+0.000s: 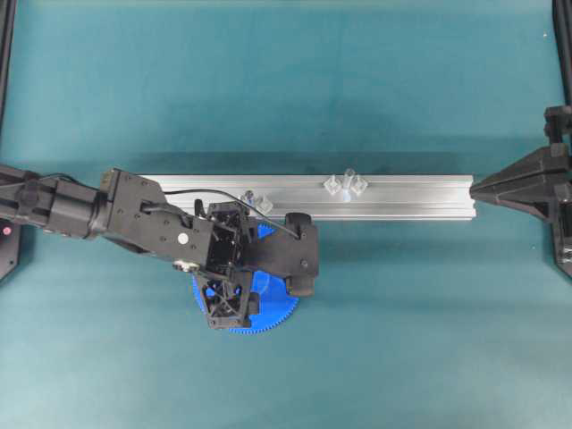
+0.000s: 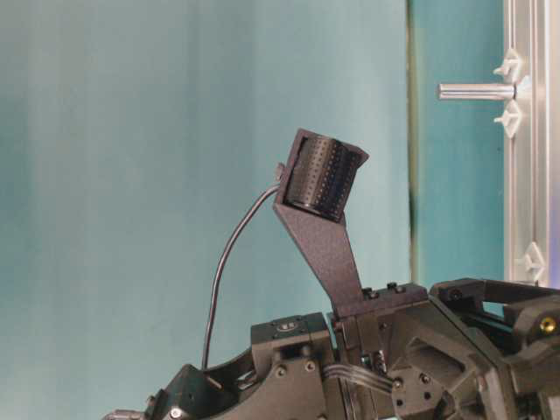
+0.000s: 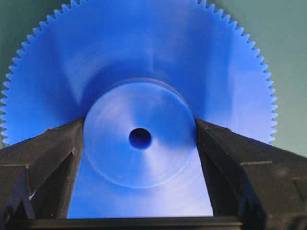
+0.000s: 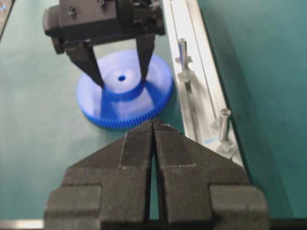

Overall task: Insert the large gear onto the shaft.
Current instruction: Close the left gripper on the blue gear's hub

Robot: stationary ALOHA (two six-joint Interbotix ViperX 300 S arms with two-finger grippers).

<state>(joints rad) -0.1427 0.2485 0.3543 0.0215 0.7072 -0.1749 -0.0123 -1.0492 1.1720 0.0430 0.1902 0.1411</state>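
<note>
Black fingers (image 3: 48, 158) of the left end effector (image 4: 121, 79) clamp the large gear's (image 3: 139, 86) hub on the worktop (image 1: 402, 313).

Overhead: black left arm's gripper (image 1: 234, 290) over a toothed bright-blue plastic gear (image 1: 273, 308); a clear winged pin mount (image 1: 346, 184) on a silver aluminium rail (image 1: 402, 197).

large gear (image 3: 139, 86) bright blue all over, fine toothed edge. table (image 1: 268, 80) flat teal, no pattern. rail (image 1: 402, 198) upper middle of overhead view silver-grey with lengthwise grooves. shaft (image 1: 349, 181) shiny, silver. both grippers matte black: left gripper (image 4: 122, 79), right gripper (image 4: 154, 125).
</note>
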